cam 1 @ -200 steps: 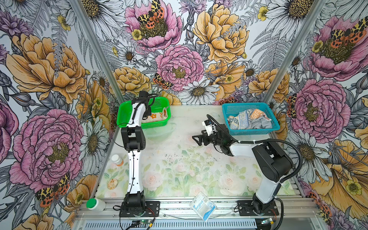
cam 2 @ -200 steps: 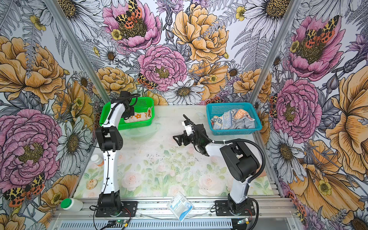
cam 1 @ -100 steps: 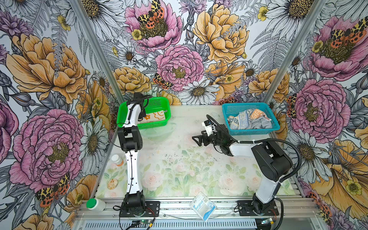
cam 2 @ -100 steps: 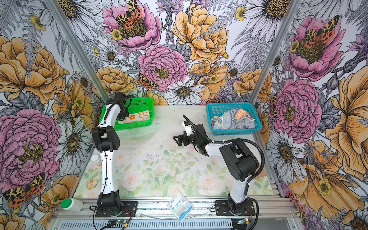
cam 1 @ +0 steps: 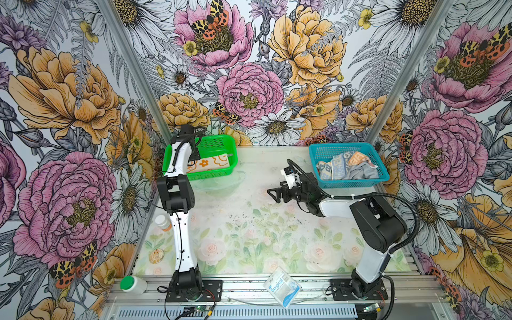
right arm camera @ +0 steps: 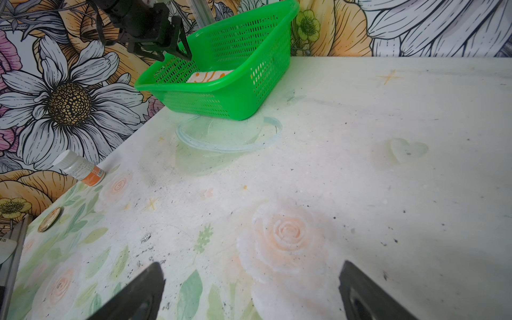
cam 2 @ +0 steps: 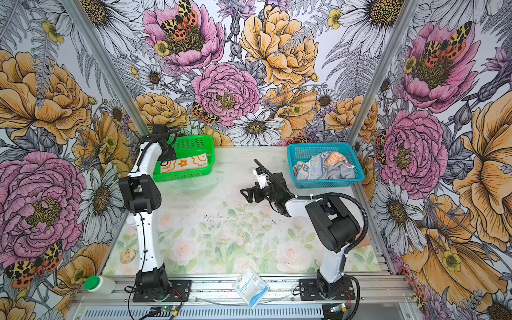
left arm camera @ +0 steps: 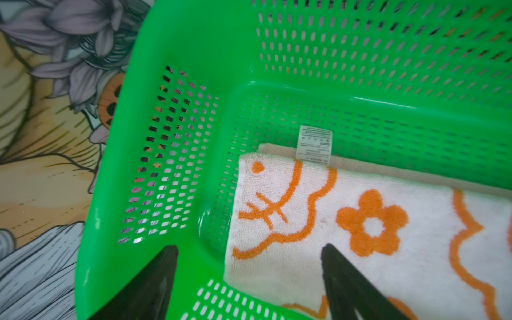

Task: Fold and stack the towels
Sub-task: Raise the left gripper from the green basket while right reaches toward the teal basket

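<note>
The flower towel [left arm camera: 388, 221] lies folded in the green basket [cam 1: 227, 144] at 10 o'clock, under the wide-open, empty left pincer [left arm camera: 249, 249]. The letter towel [cam 1: 336, 166] and grey towel [cam 1: 363, 173] sit bunched in the blue basket [cam 1: 352, 183] at 2 o'clock. They look soft, light and floppy, so a corner seems best to pinch; the right pincer [cam 1: 274, 194] is open and empty too.

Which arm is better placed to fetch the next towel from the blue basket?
Right. The right pincer, open and empty, hovers over the table beside the blue basket, where the lettered towel and grey towel lie crumpled. The left pincer is far off, over the green basket holding the folded flower towel.
</note>
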